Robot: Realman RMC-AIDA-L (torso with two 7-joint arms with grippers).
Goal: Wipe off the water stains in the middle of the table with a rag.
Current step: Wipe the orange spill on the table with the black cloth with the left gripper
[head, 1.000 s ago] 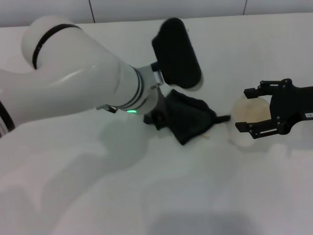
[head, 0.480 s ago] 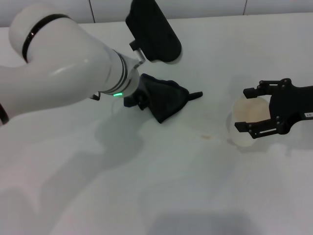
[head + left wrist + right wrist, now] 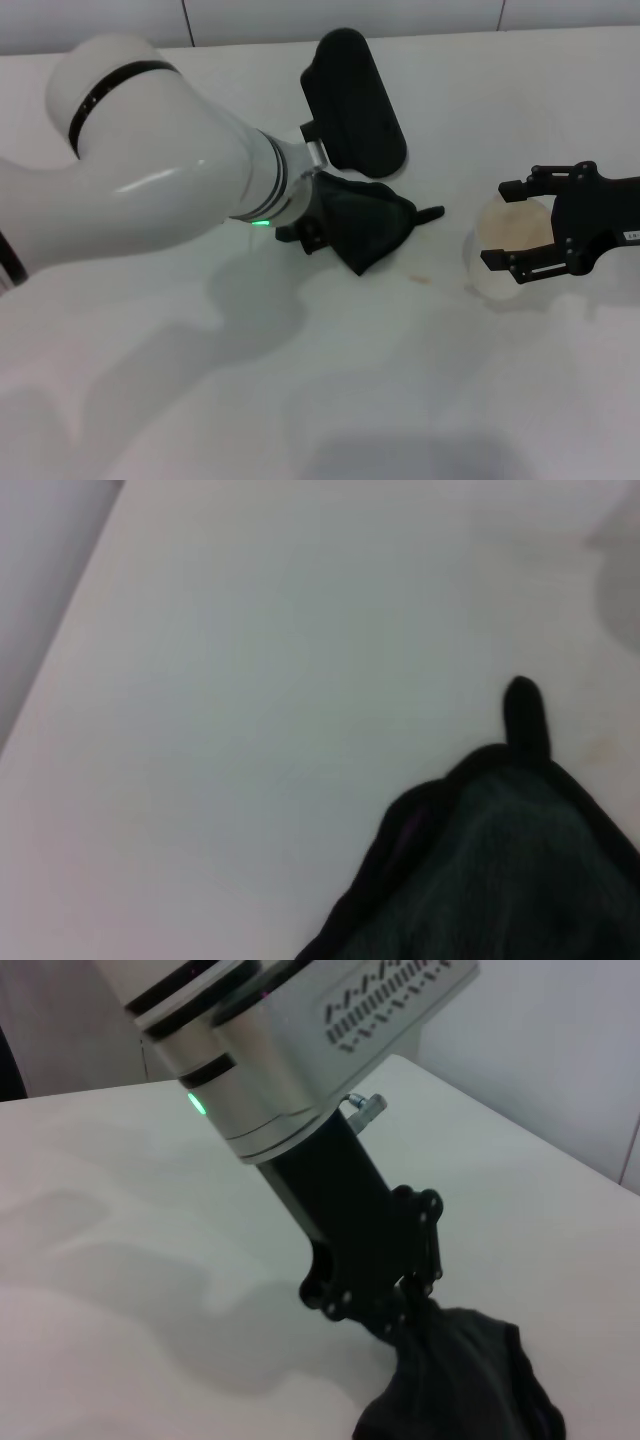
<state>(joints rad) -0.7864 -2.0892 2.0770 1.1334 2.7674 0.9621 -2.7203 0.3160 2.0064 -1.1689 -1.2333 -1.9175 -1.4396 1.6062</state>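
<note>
Left gripper (image 3: 322, 228) clamps the rag (image 3: 368, 228), pressing it on the table (image 3: 320, 400) just short of the stain (image 3: 420, 279). Right gripper (image 3: 548, 232) sits spread around the cup (image 3: 505, 250), parked. Big risk: a long sweep shoves the rag into that cup and tips it; smaller one, the stroke passes beside the tiny blot. Against half a second ago, the rag has swung back toward the stain; cup unmoved.

A pale wall (image 3: 250, 20) runs along the far side, split by thin dark vertical seams. Even light falls from above, leaving soft grey shadows below.
</note>
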